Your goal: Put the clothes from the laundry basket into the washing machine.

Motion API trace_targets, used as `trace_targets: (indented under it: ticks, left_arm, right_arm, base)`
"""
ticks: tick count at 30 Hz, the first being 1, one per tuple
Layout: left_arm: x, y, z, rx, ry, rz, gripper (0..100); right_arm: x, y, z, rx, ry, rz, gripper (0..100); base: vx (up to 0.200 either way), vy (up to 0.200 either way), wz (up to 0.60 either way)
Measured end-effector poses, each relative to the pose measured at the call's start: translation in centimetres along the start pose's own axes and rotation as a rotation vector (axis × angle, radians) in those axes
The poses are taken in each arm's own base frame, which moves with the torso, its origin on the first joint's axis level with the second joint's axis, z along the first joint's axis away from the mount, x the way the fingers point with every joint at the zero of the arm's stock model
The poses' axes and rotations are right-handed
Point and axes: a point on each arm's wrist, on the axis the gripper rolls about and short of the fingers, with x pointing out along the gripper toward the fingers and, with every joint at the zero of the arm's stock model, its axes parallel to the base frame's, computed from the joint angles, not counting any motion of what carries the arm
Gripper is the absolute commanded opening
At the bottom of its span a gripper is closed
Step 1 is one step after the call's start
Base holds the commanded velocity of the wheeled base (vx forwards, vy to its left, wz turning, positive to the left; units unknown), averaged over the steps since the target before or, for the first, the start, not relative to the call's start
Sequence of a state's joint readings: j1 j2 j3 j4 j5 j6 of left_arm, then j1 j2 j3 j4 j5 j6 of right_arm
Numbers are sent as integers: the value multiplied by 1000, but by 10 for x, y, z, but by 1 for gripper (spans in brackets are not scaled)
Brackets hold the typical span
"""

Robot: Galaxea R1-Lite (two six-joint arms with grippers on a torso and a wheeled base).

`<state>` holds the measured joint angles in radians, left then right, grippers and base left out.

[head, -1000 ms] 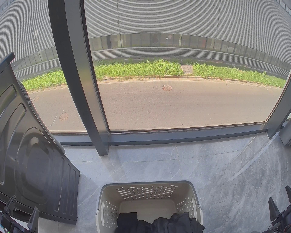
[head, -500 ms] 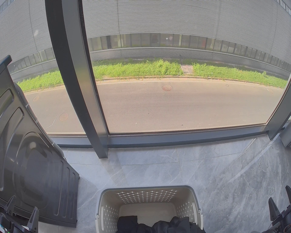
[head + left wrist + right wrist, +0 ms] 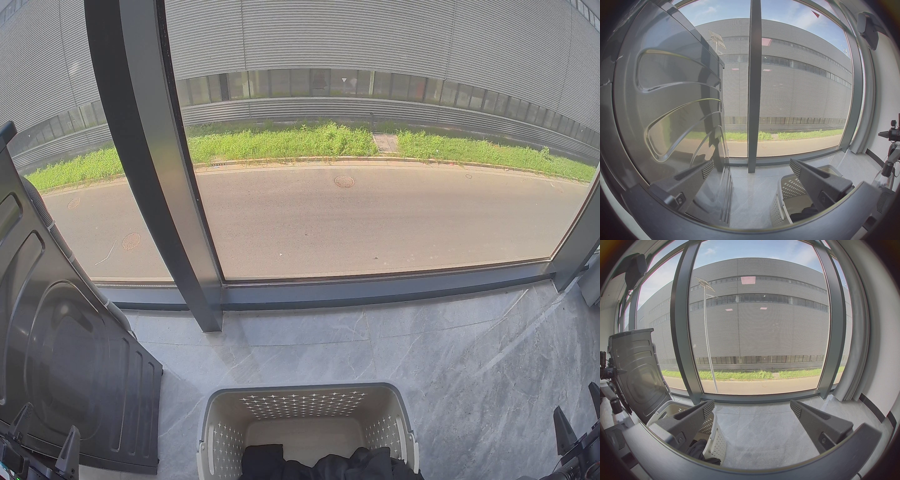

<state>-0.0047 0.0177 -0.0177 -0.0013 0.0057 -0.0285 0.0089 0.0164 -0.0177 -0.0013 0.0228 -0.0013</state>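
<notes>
Grey marble floor [image 3: 387, 350] by big window [image 3: 387, 219]. Laundry basket [image 3: 303, 400] sits low centre in head view, dark clothes [image 3: 337, 467] inside at near end. Dark washing machine [image 3: 69, 350] panel stands to basket's left, near but apart. L gripper [image 3: 750, 187] & R gripper [image 3: 750, 424] both wide open, holding nothing, one each side of basket

Basket [image 3: 215, 406]: near half cut by head view's lower edge.
Clothes [image 3: 331, 465]: mostly below it; number unclear.
Dark panel [image 3: 75, 356]: left side off frame.
Left hand [image 3: 49, 425], right hand [image 3: 575, 406]: bodies cut at bottom corners.
</notes>
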Motion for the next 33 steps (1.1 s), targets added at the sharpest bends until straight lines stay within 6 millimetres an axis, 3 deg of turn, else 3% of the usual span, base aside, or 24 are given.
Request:
trace_targets:
  ticks: [33]
  left_arm:
    - [0, 0, 0, 0, 0, -1, 100]
  right_arm:
    - [0, 0, 0, 0, 0, 0, 100]
  base:
    - [0, 0, 0]
